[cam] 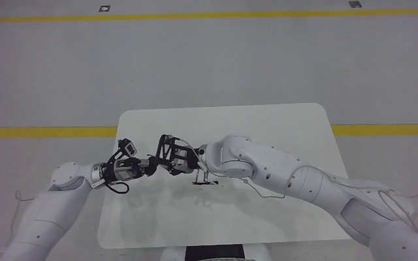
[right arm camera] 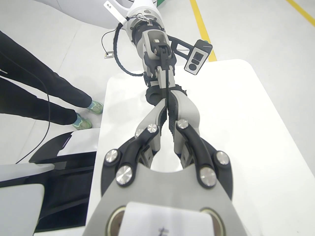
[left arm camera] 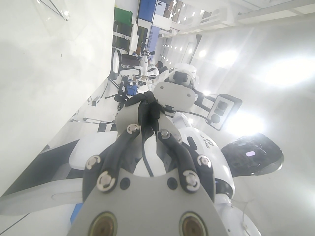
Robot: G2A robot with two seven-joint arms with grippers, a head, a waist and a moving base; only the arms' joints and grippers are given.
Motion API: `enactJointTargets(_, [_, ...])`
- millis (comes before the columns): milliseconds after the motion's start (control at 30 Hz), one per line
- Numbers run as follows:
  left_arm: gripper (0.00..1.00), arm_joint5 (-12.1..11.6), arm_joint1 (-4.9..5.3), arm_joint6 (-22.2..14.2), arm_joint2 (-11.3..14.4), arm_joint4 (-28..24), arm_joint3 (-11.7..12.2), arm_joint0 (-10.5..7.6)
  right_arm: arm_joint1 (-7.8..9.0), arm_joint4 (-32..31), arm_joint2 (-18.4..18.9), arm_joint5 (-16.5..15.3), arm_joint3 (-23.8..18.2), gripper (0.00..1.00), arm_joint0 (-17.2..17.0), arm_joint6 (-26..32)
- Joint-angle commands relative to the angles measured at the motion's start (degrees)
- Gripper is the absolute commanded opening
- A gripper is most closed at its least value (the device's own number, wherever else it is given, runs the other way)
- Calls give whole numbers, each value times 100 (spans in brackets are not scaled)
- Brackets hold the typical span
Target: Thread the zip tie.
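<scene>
A thin black zip tie (right arm camera: 167, 79) runs straight between my two grippers above the white table (cam: 274, 124). My right gripper (right arm camera: 168, 103) is shut on one end of it, the ridged pads (right arm camera: 175, 109) pressed together on the strap. Tip to tip with it, my left gripper (right arm camera: 163, 88) is shut on the other part. In the left wrist view the zip tie (left arm camera: 144, 146) passes back between the shut fingers (left arm camera: 147, 99) toward the palm. From above, the left gripper (cam: 147, 165) and right gripper (cam: 159, 160) meet over the table's left part.
A second thin black strap bent into a loop (cam: 204, 182) lies on the table below the right arm, also in the left wrist view (left arm camera: 49, 2). The table's left edge (right arm camera: 104, 114) is close to both grippers. Bare tabletop (right arm camera: 233, 99) stretches to the right.
</scene>
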Motion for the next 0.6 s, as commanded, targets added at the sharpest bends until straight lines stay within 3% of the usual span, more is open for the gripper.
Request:
enactJointTargets(0, [0, 6, -1, -2, -9, 2, 6, -6, 16, -7, 32, 0, -10, 0, -15, 26])
enactJointTargets(567, [0, 44, -18, -68, -49, -84, -66, 34, 89, -59, 106, 0, -143, 0, -126, 44])
